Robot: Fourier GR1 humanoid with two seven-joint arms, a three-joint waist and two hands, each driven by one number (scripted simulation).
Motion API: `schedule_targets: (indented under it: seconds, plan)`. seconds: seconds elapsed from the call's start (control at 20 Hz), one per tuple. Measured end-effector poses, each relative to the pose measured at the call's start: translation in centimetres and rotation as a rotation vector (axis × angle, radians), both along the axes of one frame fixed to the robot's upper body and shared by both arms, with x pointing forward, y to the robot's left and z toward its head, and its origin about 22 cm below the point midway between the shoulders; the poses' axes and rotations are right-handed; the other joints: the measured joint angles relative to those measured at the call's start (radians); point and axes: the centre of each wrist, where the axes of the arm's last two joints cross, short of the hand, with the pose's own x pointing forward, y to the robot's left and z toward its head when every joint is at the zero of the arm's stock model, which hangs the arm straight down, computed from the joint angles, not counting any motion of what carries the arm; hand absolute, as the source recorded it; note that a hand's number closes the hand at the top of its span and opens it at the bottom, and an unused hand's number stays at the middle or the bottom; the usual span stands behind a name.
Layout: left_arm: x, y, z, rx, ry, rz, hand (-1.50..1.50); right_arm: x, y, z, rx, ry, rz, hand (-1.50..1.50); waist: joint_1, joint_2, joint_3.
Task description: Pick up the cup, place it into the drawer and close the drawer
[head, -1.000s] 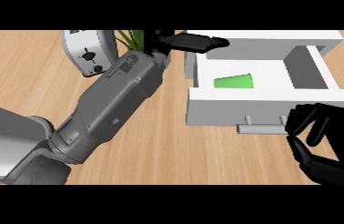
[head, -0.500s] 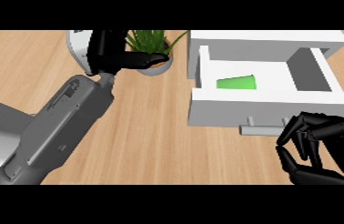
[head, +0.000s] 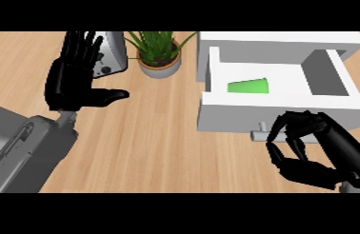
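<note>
1. One cup, one drawer, one potted plant, one grey appliance and two black hands are in view on the wooden worktop.
2. The cup is bright green and plain, tapering from a wide end to a narrower one. It lies on its side on the floor of the open drawer, towards the drawer's left wall.
3. The drawer is white and pulled out at the worktop's right side, with a small grey handle on its front.
4. The left hand is released near the worktop's far left corner, fingers straight and pointing up, thumb out to the side, in front of the appliance.
5. The right hand is clenched on nothing at the near right, its curled fingers just beside the handle.
6. The plant stands at the far edge, between the appliance and the drawer.
</note>
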Motion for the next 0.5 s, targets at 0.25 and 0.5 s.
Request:
schedule_targets:
  seconds: [0.25, 0.5]
  plan:
    - [-2.0, 2.9, -2.0, 0.008, 0.005, 0.01, -1.5, 1.2, 1.1, -2.7, -0.209, -0.033, 0.009, 1.5, -0.002, 0.003, 0.0]
    - [-3.9, 6.3, -2.5, 0.004, 0.004, 0.021, -1.5, 3.6, 2.3, -5.9, -0.304, -0.041, 0.004, -1.5, -0.01, 0.004, 0.0]
